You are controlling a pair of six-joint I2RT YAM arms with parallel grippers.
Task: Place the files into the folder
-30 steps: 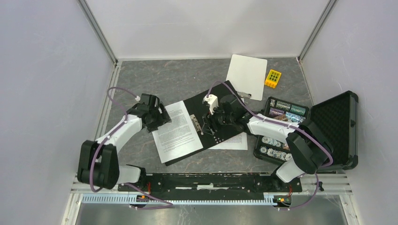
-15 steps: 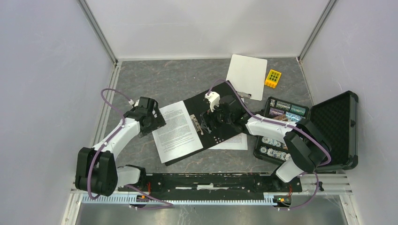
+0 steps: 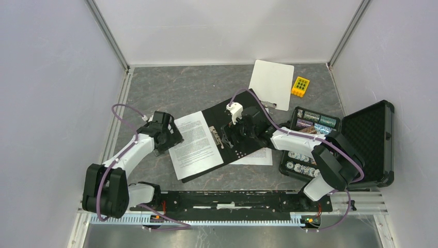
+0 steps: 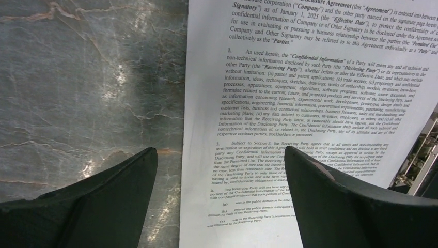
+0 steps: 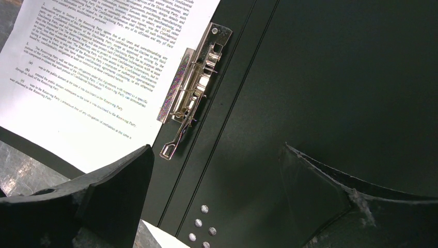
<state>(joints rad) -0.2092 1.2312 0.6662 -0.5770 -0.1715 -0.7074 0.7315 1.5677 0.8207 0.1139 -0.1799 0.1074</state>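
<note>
The folder [image 3: 251,148] lies open on the table, black inside up, with its metal clip [image 5: 193,93] along the spine. One printed sheet [image 3: 196,144] lies on the folder's left half, its left part over the table [image 4: 93,93]. A second sheet [image 3: 256,156] sticks out from under the folder's near right edge. My left gripper [image 3: 171,137] is open and empty, its jaws [image 4: 219,155] straddling the sheet's left edge [image 4: 310,93]. My right gripper [image 3: 233,135] is open and empty over the folder's black right half [image 5: 335,77], beside the clip.
A blank white clipboard [image 3: 271,82] and a yellow block [image 3: 300,86] lie at the back right. An open black foam-lined case [image 3: 369,139] with a tray of small items [image 3: 307,144] stands at the right.
My left gripper has slid toward me along the sheet's left edge, and the sheet has not moved. The right gripper has barely moved.
</note>
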